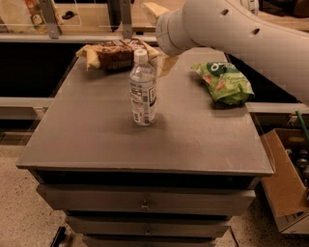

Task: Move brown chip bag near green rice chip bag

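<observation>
The brown chip bag (115, 54) lies at the table's far left, dark brown with tan ends. The green rice chip bag (225, 81) lies at the far right of the table, well apart from it. My gripper (160, 38) hangs over the far middle of the table, just right of the brown bag, at the end of the big white arm. One tan finger (167, 64) shows below the wrist and another (153, 9) above it, spread apart and holding nothing. The wrist hides the space between them.
A clear water bottle (143, 89) stands upright mid-table, in front of the brown bag. The grey table (145, 149) has drawers below. An open cardboard box (288, 179) sits on the floor at the right. A rail and a counter run behind the table.
</observation>
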Robot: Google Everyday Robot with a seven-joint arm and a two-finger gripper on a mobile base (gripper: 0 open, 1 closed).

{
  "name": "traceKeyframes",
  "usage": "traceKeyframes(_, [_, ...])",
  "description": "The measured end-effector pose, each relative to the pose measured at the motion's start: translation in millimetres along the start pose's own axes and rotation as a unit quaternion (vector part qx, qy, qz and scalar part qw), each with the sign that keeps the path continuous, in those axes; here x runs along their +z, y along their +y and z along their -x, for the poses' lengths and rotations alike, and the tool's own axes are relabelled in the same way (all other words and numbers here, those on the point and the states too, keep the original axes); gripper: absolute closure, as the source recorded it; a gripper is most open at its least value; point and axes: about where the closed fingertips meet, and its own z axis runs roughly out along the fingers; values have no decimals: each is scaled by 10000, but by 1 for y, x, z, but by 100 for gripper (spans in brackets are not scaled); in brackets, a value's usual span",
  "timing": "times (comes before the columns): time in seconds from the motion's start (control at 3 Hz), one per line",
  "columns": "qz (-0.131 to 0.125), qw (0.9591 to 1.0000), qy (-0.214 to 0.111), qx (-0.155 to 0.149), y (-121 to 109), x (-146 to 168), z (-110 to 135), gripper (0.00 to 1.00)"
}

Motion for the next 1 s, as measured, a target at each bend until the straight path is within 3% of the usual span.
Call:
traceKeyframes(0.33, [-142, 9999, 43, 5, 3, 21, -1, 0])
traceKeyframes(1.0, [-380, 9987, -317, 77, -4, 60, -8, 0])
